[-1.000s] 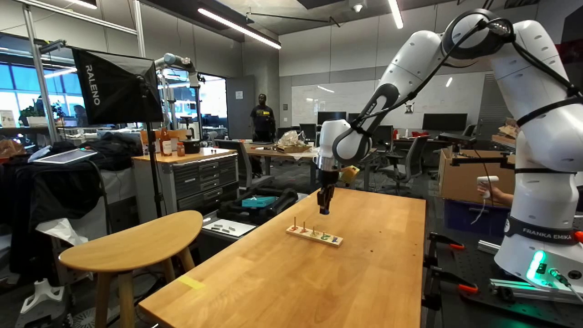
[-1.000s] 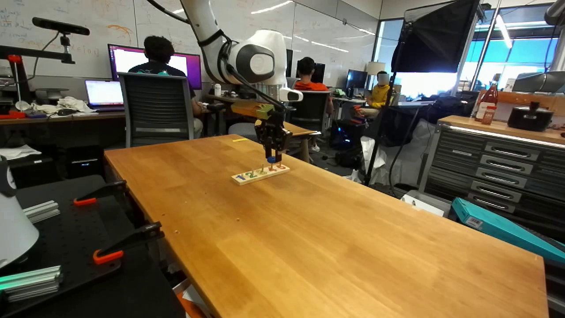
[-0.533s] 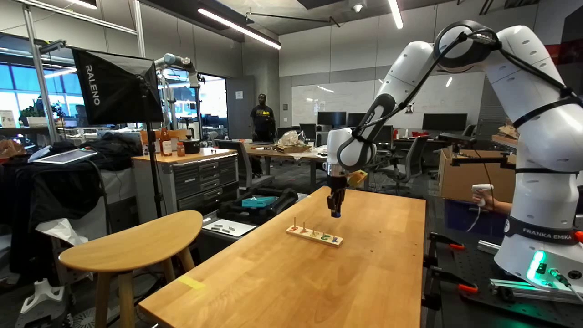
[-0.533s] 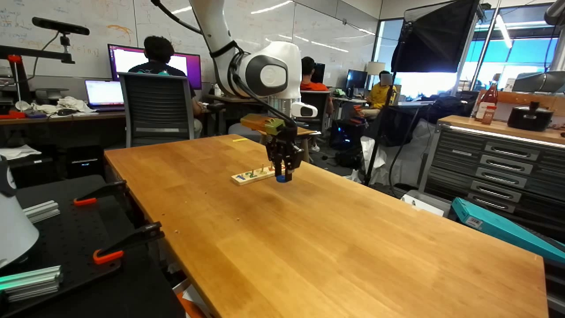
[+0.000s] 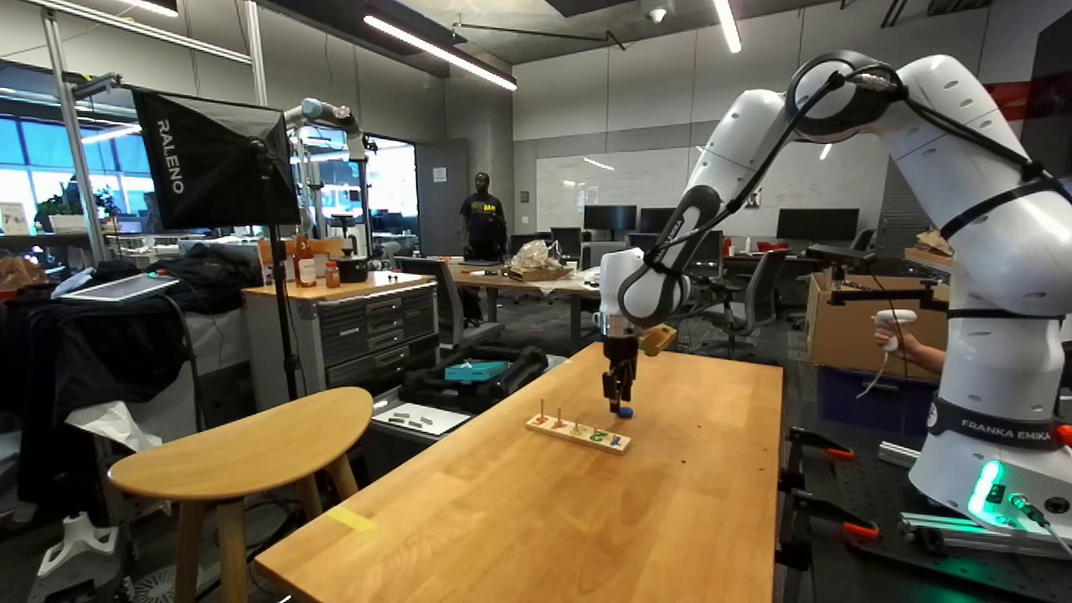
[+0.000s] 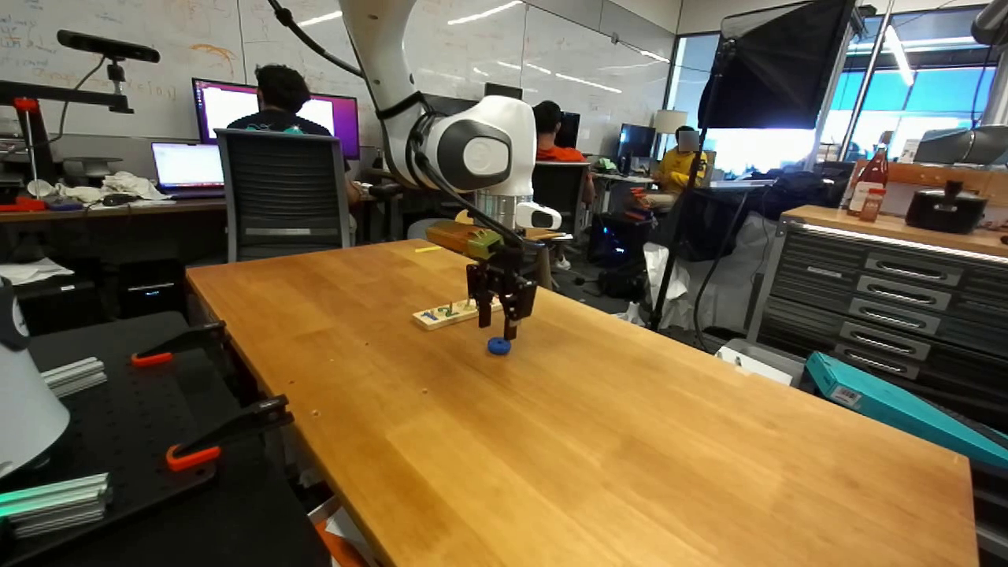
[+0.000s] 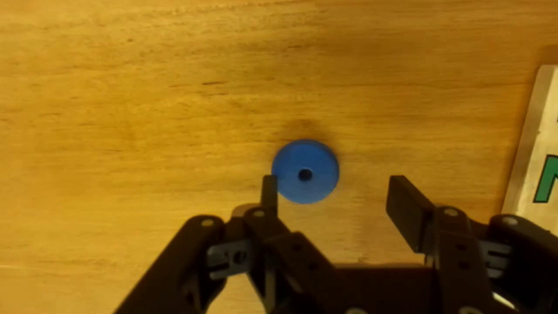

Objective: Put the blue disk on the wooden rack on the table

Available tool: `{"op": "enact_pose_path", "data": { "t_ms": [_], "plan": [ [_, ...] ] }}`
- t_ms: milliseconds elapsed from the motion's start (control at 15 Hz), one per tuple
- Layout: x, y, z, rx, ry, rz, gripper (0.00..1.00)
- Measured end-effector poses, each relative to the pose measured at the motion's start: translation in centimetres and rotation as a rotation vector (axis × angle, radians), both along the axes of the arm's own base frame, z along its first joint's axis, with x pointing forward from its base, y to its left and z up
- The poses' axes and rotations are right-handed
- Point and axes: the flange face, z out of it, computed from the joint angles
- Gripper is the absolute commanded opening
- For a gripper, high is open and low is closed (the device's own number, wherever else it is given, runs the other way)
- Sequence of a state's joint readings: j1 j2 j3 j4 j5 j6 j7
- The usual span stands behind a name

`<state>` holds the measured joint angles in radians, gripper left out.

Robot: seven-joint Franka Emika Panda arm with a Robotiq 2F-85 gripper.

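Blue disk (image 6: pixel 498 346) flat on the bench (image 6: pixel 630 441), near the wooden rack (image 5: pixel 579 436) but apart from it, a small dark hole (image 7: pixel 305 175) at the centre. Lies loose, outside the grip. Close by, the pincer (image 6: pixel 498 331). Hangs low, points downward, stands spread, with a broad gap between the two fingers (image 7: pixel 409 213). In the wrist view, gap plainly wider than the disk; at full stretch or short of it, hard to tell. One fingertip overlapping the disk's rim as seen from the wrist; touching or merely above, impossible to say. Other fingertip well clear of the disk, on the side toward the rack. In both exterior views, fingertips just by the disk and close to the bench surface. On the rack, upright pegs (image 5: pixel 543 409) and coloured numerals (image 5: pixel 597 435), a green numeral (image 7: pixel 546 179) partly in sight at the wrist view's edge. In an exterior view, rack (image 6: pixel 450 320) partly hidden behind the pincer.
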<state>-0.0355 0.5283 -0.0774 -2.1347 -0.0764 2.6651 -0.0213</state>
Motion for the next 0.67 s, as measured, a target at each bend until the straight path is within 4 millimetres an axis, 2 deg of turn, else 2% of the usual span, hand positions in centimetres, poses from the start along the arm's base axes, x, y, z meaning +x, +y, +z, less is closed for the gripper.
{"op": "enact_pose_path", "data": {
  "t_ms": [267, 400, 667],
  "plan": [
    [1.1, 2.1, 2.4, 0.016, -0.004, 0.027, 1.00],
    [1.3, 3.3, 4.9, 0.022, 0.001, 0.044, 1.00],
    [0.8, 4.9, 11.4, 0.025, 0.028, 0.065, 1.00]
  ]
}}
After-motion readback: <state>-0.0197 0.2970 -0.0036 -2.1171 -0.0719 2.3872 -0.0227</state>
